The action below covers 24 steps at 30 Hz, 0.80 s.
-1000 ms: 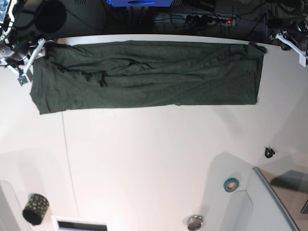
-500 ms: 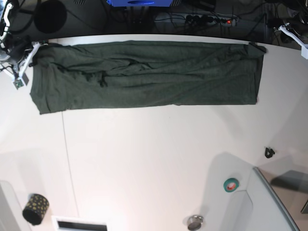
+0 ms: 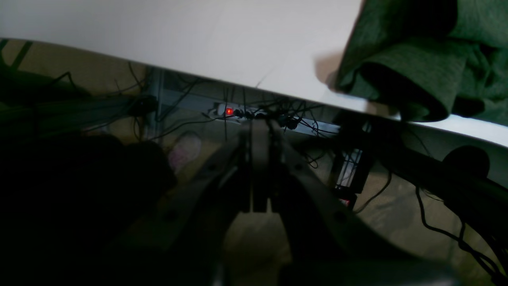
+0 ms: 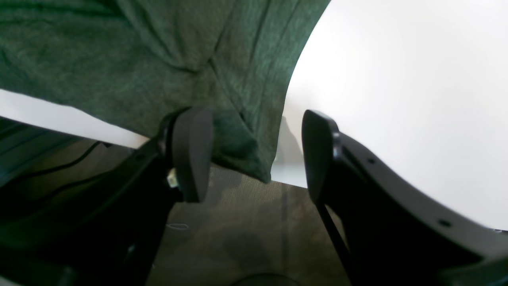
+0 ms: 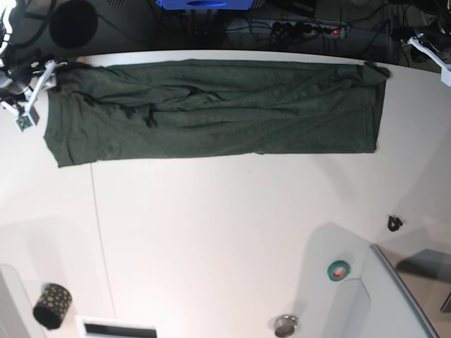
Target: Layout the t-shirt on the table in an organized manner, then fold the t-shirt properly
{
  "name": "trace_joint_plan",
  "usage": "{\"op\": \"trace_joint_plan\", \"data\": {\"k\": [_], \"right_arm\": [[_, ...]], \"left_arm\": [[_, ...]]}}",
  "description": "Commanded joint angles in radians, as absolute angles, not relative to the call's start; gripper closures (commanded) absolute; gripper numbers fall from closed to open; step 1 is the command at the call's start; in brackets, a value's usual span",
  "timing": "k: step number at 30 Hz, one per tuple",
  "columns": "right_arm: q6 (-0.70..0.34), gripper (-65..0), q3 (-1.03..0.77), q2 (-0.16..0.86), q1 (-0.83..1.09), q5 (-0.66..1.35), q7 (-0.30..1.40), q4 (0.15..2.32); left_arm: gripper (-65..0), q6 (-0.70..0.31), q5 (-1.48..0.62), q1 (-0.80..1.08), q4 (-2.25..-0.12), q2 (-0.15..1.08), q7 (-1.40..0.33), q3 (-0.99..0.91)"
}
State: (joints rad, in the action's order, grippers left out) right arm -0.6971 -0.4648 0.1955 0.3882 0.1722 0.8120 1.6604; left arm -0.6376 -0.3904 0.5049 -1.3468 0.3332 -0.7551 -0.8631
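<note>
While spread flat, the t-shirt corner lies between the right gripper jaws.

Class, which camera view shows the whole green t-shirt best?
The base view: the t-shirt lies stretched across the table's far edge, fully visible. The right wrist view shows only one corner overhanging the edge; the left wrist view shows only a bunched end.

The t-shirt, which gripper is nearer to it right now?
Right. The right gripper has open jaws straddling the t-shirt corner at the table edge; the shut left gripper sits off the edge, apart.
</note>
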Motion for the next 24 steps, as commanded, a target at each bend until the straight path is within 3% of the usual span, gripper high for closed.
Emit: {"op": "trace_joint_plan", "data": {"k": [1,3,9,14,24], "right_arm": [[-0.698,-33.8,-0.467,0.199,0.384,0.179,0.797,1.670],[-0.698,-33.3,-0.466,0.199,0.381,0.177,0.797,1.650],[-0.698,-22.7,-0.464,0.196,0.363,0.177,0.797,1.603],[-0.698,-1.1,-0.470,0.196,0.361,0.177,0.797,1.603],[-0.698,-0.8,-0.470,0.196,0.358,0.177,0.791,1.603]], "left_arm": [[0.0,-0.645,-0.398,0.515,-1.360,0.354,-0.743,-0.869],[0.0,-0.645,-0.398,0.515,-1.360,0.354,-0.743,-0.869],[0.0,-0.645,-0.398,0.515,-1.360,0.354,-0.743,-0.868],[0.0,-0.645,-0.398,0.515,-1.360,0.354,-0.743,-0.868],[0.0,-0.645,-0.397,0.513,-1.334,0.355,-0.743,-0.868]]}}
